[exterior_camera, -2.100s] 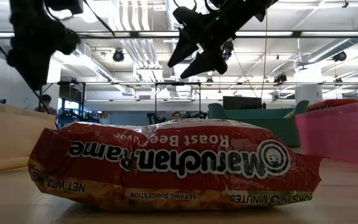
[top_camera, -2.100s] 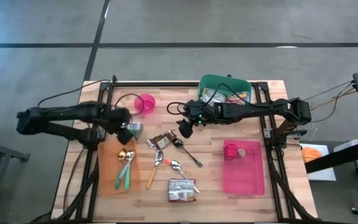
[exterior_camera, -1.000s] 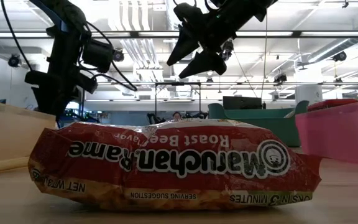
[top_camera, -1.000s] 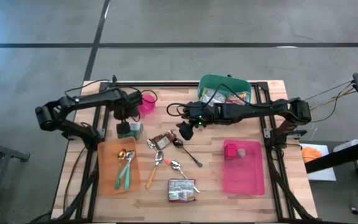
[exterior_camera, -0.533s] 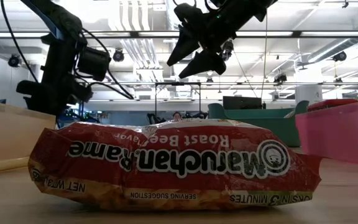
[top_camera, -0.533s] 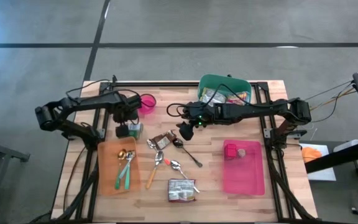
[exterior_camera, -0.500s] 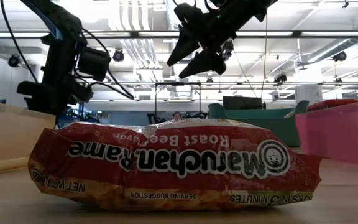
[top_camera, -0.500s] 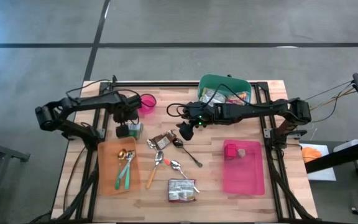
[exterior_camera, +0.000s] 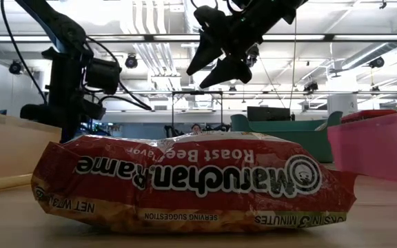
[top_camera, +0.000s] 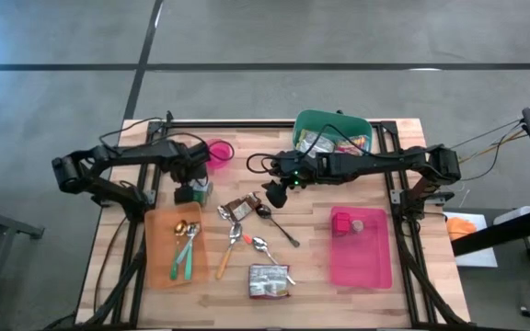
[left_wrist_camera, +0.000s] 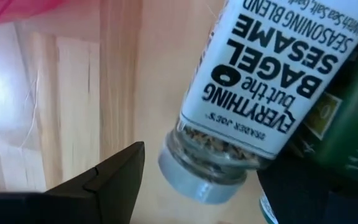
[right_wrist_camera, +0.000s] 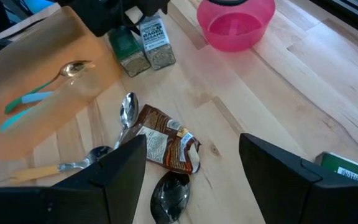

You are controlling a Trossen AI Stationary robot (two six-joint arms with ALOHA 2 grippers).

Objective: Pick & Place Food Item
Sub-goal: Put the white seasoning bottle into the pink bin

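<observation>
grey concrete floor (top_camera: 357,32) crossed by dark lines; ceiling strip lights (exterior_camera: 364,38) in the room behind.

Sesame seasoning jar (left_wrist_camera: 253,93) stands beside a green-labelled jar (right_wrist_camera: 123,53).

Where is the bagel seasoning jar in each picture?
High view: seasoning jar left of centre, under the left gripper.
Low view: hidden behind the ramen packet.
Left wrist view: jar fills the frame.
Right wrist view: jar at top.
Shared landmark: pink bowl nearby.
</observation>
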